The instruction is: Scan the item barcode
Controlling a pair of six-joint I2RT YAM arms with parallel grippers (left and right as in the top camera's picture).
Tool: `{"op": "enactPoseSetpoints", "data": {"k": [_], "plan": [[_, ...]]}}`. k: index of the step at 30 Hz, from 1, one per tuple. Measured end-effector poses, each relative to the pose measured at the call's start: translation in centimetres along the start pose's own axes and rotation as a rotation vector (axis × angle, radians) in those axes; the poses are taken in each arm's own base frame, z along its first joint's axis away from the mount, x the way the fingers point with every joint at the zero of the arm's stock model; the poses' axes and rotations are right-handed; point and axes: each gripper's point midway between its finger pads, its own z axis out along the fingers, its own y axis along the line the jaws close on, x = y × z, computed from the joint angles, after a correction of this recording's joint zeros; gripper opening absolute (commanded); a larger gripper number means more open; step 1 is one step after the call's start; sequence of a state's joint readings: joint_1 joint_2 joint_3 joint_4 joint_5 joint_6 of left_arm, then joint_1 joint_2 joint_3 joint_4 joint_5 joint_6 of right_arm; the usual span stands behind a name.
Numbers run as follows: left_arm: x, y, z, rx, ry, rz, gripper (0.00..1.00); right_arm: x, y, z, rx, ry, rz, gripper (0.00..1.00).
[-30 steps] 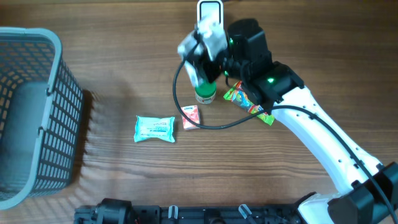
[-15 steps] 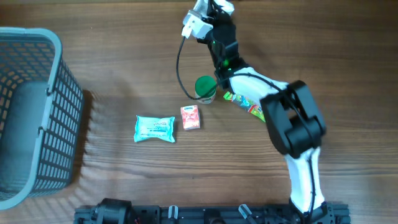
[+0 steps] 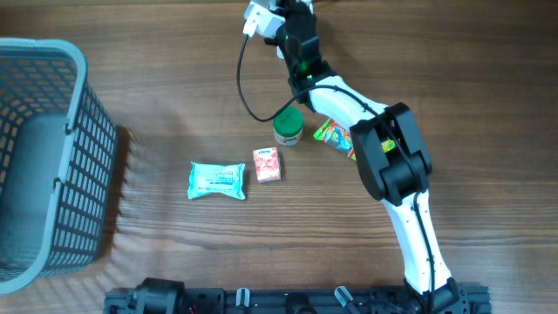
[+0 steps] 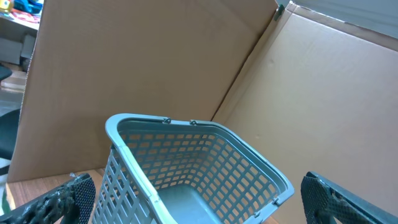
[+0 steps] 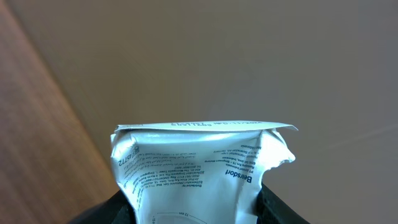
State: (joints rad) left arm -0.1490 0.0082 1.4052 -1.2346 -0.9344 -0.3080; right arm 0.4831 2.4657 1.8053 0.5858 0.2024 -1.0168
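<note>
Wooden table [image 3: 174,96]: basket [image 3: 84,63], teal packet [image 3: 217,180], red carton [image 3: 267,164], jar [image 3: 288,128]; white pouch [image 5: 199,168] gripped.

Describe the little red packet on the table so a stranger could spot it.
From the grey basket at the left, look right past the light-blue pack. The red packet lies just right of it, lower-left of the green-lidded jar. It is the smallest item and the only squarish red one.

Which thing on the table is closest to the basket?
The blue-and-white packet: it lies farthest left, toward the basket; the red box, green-lidded jar and colourful wrapper sit farther right.
</note>
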Motion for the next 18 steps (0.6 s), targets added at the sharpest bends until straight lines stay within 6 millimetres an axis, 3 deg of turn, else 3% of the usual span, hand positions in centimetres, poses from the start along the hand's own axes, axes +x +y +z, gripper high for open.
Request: {"op": "enactPoseSetpoints", "data": {"k": [3, 9, 15, 18], "plan": [[0.0, 0.0, 0.0, 0.000, 0.000, 0.000, 1.00, 0.7, 2.1, 0.3, -0.010, 0.000, -0.055, 0.38], [0.0, 0.0, 0.0, 0.000, 0.000, 0.000, 1.00, 0.8, 1.9, 0.4, 0.003, -0.001, -0.227, 0.38], [0.0, 0.0, 0.0, 0.000, 0.000, 0.000, 1.00, 0.4, -1.0, 0.2, 0.124, 0.020, -0.300, 0.40], [0.0, 0.0, 0.0, 0.000, 0.000, 0.000, 1.00, 3.5, 0.5, 0.1, -0.012, 0.139, -0.307, 0.39]]}}
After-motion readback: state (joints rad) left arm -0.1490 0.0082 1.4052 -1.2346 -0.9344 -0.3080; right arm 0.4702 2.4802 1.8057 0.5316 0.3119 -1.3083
